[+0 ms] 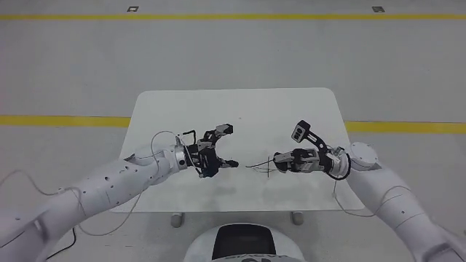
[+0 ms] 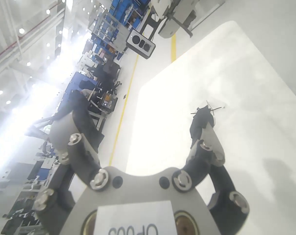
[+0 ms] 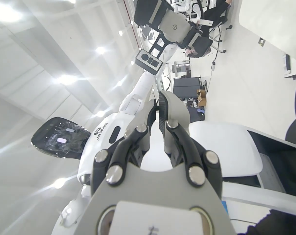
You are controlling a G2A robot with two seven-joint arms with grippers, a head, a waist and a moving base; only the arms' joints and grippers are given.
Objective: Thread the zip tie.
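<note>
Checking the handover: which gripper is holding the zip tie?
The right gripper, shut on the zip tie, whose thin black strand points toward the left gripper; that one is spread wide open and holds nothing.

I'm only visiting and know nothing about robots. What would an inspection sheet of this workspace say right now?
Surface: white table with rounded corners.
Job's things: zip tie, thin and black, between the grippers, by the right one's tips; whether it is gripped cannot be told.
Clutter: nothing seen.
Grippers: left gripper open wide; right gripper shut.
Cables: thin cable looping along the left arm.
Surroundings: floor with yellow lines; blue racks beyond.
</note>
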